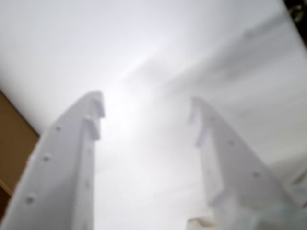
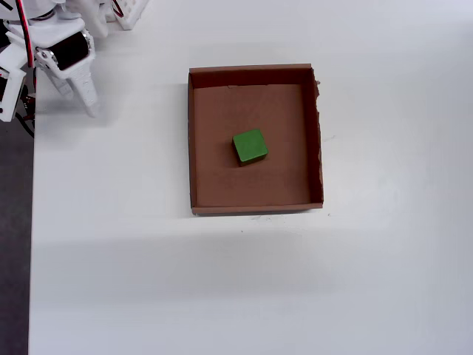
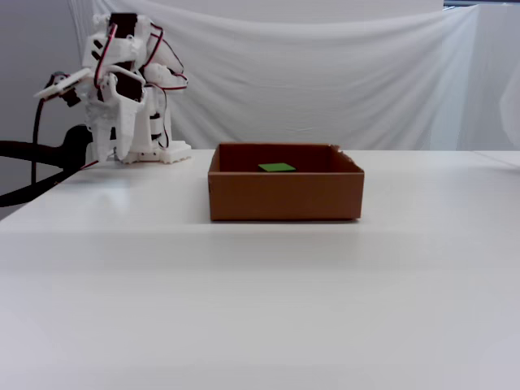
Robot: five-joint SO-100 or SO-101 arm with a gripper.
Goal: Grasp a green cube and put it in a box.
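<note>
Cube: green cube (image 2: pixel 250 146) lies in box (image 2: pixel 255 74) — looks light, stiff; take opposite flat sides.
Pincer: my gripper (image 1: pixel 146 120) spread, empty.

Bright even light, soft faint shadows, wrist view blurred and washed out, other views sharp

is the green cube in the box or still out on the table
In the box: the green cube lies on the floor of the box, inside its walls.

Arm folded back, pincer (image 1: pixel 146 117) open, empty.
</note>
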